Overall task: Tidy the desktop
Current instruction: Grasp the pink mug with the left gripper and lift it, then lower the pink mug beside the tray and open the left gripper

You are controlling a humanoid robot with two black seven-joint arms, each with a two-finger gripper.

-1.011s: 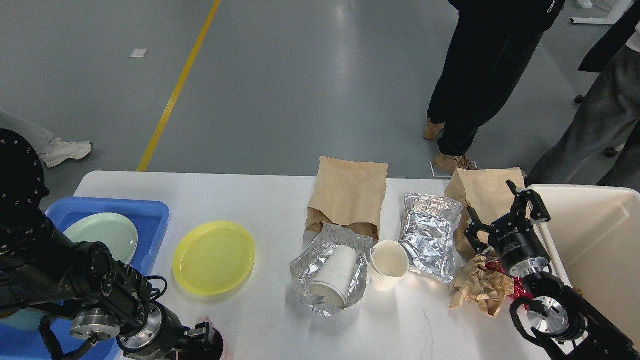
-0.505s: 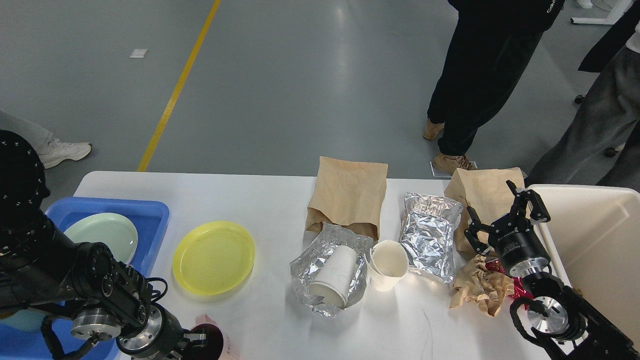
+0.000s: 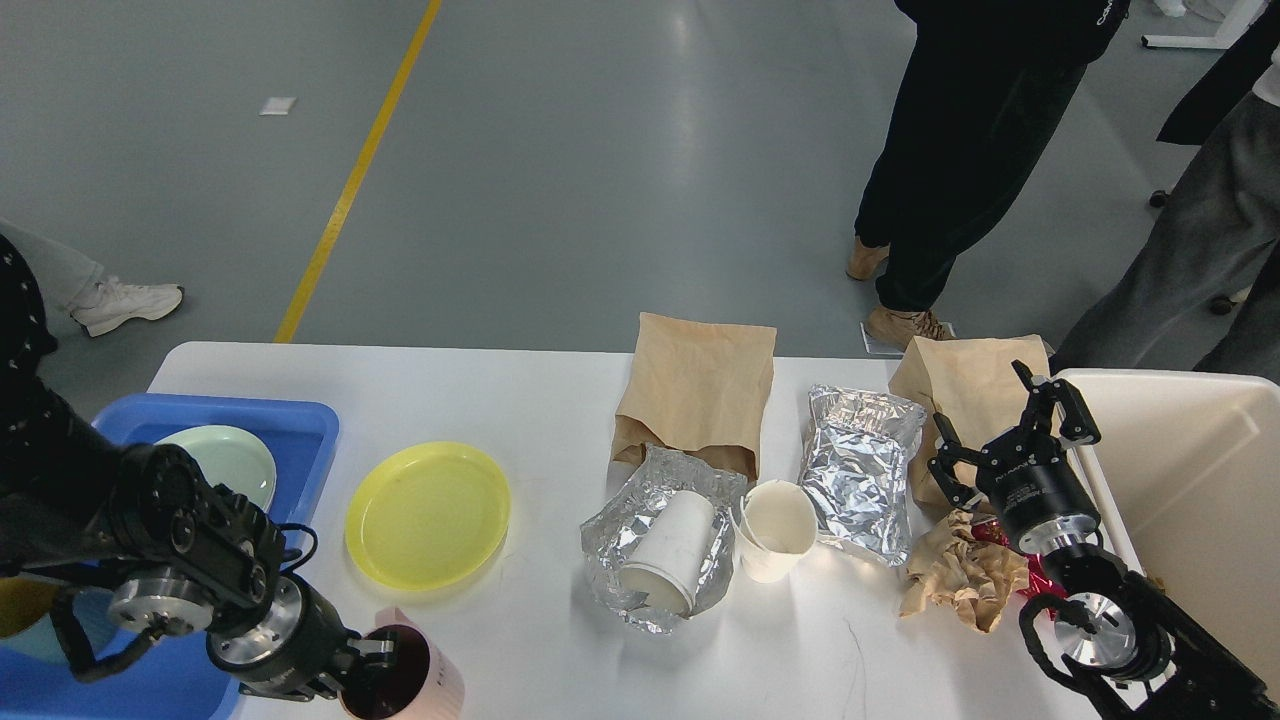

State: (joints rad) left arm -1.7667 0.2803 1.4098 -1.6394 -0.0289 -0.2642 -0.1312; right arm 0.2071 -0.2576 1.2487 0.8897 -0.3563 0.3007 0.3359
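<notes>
The white desktop (image 3: 500, 390) spans the view. My left gripper (image 3: 372, 662) is at the front left edge, shut on the rim of a pink cup (image 3: 435, 685) with a dark inside. My right gripper (image 3: 1002, 425) is open and empty above a brown paper bag (image 3: 965, 380) at the right. A yellow plate (image 3: 428, 513) lies left of centre. A white paper cup (image 3: 670, 550) lies on crumpled foil (image 3: 615, 530). Stacked paper cups (image 3: 775, 530) stand upright beside it. A foil bag (image 3: 860, 470), a second brown bag (image 3: 697, 385) and crumpled brown paper (image 3: 960, 580) lie nearby.
A blue tray (image 3: 300, 420) at the left holds a pale green plate (image 3: 225, 460). A cream bin (image 3: 1200, 470) stands at the right edge. A red wrapper (image 3: 1003, 535) peeks out under my right arm. People (image 3: 960, 150) stand beyond the far edge.
My left arm has swung left and the pink cup in its gripper has come further up into view. The right arm has not moved.
</notes>
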